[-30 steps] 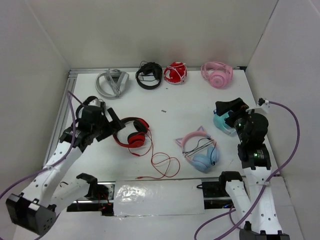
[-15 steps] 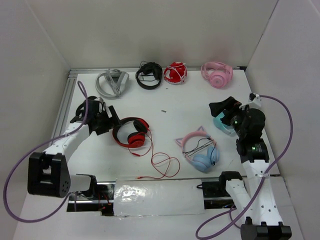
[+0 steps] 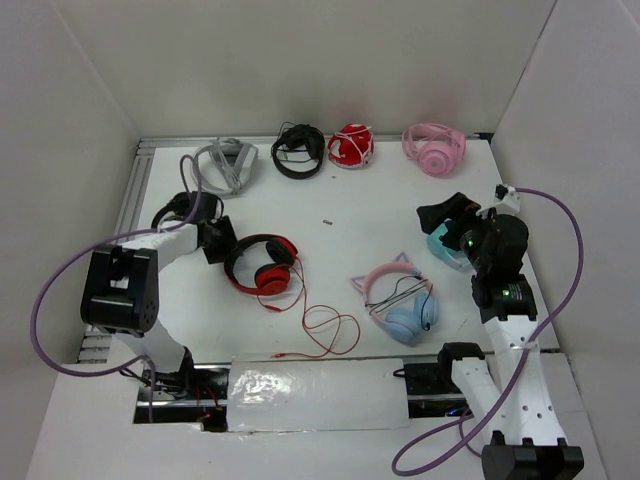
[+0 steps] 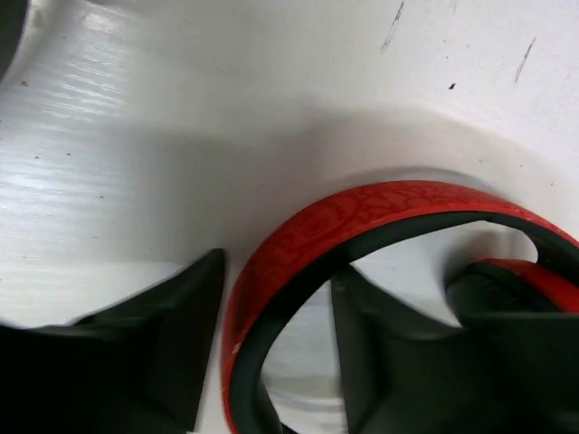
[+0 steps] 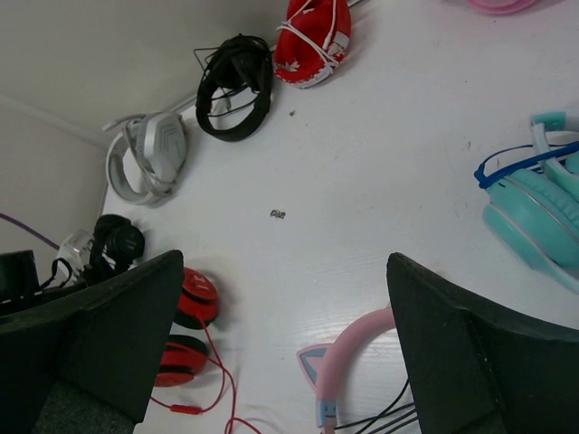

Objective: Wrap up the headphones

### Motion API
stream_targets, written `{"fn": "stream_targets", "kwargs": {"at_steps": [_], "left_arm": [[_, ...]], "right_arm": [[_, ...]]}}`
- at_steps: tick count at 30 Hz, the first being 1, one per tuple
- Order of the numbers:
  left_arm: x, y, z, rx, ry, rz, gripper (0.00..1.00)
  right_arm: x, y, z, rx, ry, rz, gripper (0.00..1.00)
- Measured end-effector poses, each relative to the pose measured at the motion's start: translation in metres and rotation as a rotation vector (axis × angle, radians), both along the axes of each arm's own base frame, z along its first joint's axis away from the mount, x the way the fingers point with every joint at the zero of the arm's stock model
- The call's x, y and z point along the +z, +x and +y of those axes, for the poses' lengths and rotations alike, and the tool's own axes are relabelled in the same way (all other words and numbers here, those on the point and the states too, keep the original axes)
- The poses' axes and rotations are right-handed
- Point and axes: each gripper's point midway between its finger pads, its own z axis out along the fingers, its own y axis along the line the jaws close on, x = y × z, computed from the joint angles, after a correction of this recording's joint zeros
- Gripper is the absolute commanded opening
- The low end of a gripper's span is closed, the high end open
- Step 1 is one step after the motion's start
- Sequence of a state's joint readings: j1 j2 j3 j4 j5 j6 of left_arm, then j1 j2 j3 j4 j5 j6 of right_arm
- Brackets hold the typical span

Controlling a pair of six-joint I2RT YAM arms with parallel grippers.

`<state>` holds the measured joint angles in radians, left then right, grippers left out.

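Headband (image 4: 380, 203) of the headphones (image 3: 262, 266) sits between parted fingers of the left claw (image 4: 276, 271)

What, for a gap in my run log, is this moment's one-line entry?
left gripper open, straddling headband of red headphones | right gripper open, empty, raised | cable unwound on table

No text, brand, number or sign can be read in any view. The red band of the headphones (image 4: 362, 212) shows a swirling embossed pattern in the left wrist view, but no letters can be made out in it. Any marking elsewhere on the tabletop (image 3: 380, 210) is too small to tell.
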<state>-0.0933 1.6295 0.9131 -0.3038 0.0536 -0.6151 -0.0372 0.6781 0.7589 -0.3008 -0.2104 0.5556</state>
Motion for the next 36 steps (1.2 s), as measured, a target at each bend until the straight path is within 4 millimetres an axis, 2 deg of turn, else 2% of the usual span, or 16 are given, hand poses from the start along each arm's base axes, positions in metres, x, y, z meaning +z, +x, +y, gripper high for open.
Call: {"fn": "stream_targets", "kwargs": {"at_steps": [3,4,5,6,10,14,16,18,20,23,24,25,28,31,33,36], "left_arm": [[-0.003,0.001,-0.004,-0.024,0.021,0.009,0.4],[-0.004,0.001,-0.006,-0.033,0.03,0.011,0.19],[-0.004,0.001,-0.007,-0.041,0.036,0.015,0.05],[-0.004,0.0,-0.009,-0.056,0.042,0.021,0.0],[-0.002,0.011,-0.015,-0.041,0.087,-0.002,0.0],[0.001,0.005,-0.02,-0.049,0.148,-0.003,0.0],[0.013,0.004,-0.025,-0.062,0.173,-0.033,0.0],[0.034,-0.001,-0.031,-0.086,0.201,-0.084,0.0],[0.064,-0.002,-0.041,-0.122,0.211,-0.168,0.0],[0.129,0.004,-0.061,-0.166,0.187,-0.342,0.0],[0.172,0.006,-0.073,-0.19,0.157,-0.458,0.0],[0.182,0.007,-0.074,-0.194,0.151,-0.485,0.0],[0.261,0.0,-0.087,-0.227,0.095,-0.684,0.0],[0.328,-0.016,-0.093,-0.254,0.046,-0.862,0.0],[0.361,-0.03,-0.095,-0.269,0.012,-0.948,0.0],[0.399,-0.045,-0.097,-0.289,-0.025,-1.029,0.0]], "right_arm": [[-0.001,0.0,-0.001,-0.008,-0.002,0.003,1.0],[-0.001,0.001,-0.002,-0.011,-0.002,0.004,1.0],[-0.001,0.001,-0.002,-0.013,-0.003,0.004,1.0],[-0.001,0.001,-0.003,-0.015,-0.003,0.004,1.0],[-0.002,0.001,-0.005,-0.027,-0.006,0.006,1.0],[-0.001,0.0,-0.002,-0.007,-0.013,0.001,1.0],[0.001,-0.001,0.001,0.017,-0.023,-0.012,1.0],[0.002,-0.004,0.007,0.051,-0.038,-0.029,1.0],[0.002,-0.007,0.018,0.103,-0.06,-0.042,1.0],[0.002,-0.017,0.049,0.247,-0.109,-0.073,1.0],[0.002,-0.021,0.061,0.298,-0.127,-0.086,1.0],[0.002,-0.025,0.072,0.342,-0.146,-0.1,1.0],[0.001,-0.034,0.101,0.436,-0.221,-0.157,1.0],[0.001,-0.036,0.116,0.459,-0.297,-0.228,1.0],[0.001,-0.033,0.12,0.451,-0.334,-0.279,1.0],[-0.011,-0.028,0.125,0.454,-0.365,-0.345,1.0]]}}
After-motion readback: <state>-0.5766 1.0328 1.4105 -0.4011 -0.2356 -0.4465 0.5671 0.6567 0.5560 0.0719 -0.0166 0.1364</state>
